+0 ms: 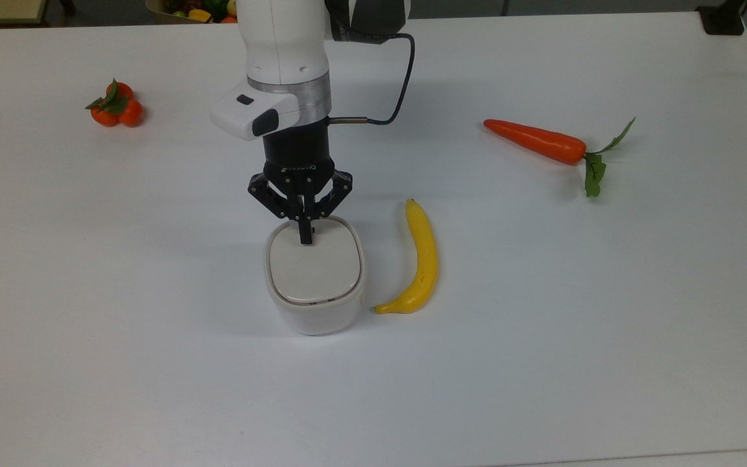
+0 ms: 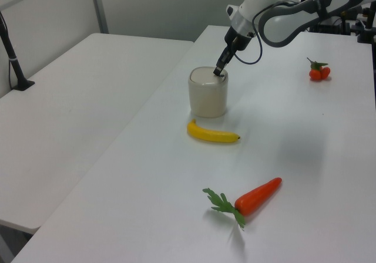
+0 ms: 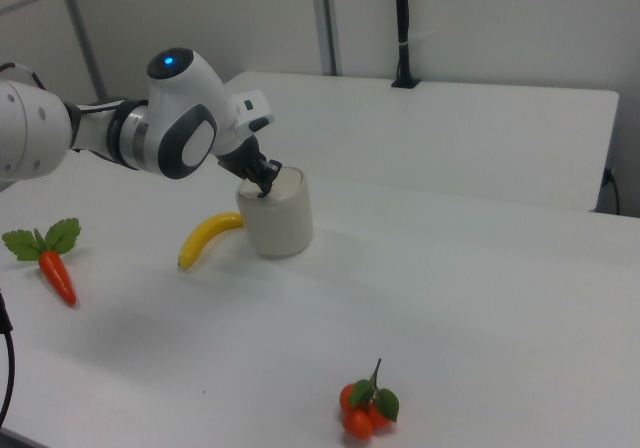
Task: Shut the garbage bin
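Pinched gripper [image 1: 307,240] — on garbage bin [image 1: 314,285] (lid down)

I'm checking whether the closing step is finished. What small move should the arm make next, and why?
Probably lift the tool straight up. The beige lid already lies flat on the garbage bin, and the shut fingertips rest on its rear edge, so more pressing seems needless.

A yellow banana [image 1: 417,259] lies just beside the fingers, on the top view's right. An orange carrot [image 1: 537,141] lies farther right. Small tomatoes [image 1: 116,107] sit well apart, upper left.
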`<move>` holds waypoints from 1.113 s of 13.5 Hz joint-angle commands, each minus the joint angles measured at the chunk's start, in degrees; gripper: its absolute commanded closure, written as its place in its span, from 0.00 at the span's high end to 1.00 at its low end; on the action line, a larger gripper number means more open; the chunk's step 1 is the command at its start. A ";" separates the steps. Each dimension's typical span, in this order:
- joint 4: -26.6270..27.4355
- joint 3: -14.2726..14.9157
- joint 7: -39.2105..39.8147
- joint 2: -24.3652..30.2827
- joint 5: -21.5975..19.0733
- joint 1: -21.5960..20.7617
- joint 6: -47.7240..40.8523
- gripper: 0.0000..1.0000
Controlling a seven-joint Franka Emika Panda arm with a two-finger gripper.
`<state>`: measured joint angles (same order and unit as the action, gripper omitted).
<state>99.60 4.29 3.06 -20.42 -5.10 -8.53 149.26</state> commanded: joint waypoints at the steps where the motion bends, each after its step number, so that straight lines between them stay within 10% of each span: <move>1: 1.65 0.19 0.10 3.54 0.35 0.53 -3.26 0.00; 5: 1.04 0.45 0.19 9.24 0.00 1.32 -14.74 0.12; 10: -0.81 0.98 -0.42 15.57 -0.18 1.67 -33.91 0.95; 15: -4.75 0.98 -5.50 19.01 -0.09 1.94 -46.75 1.00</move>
<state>97.43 5.18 1.97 -3.41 -5.10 -6.70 109.49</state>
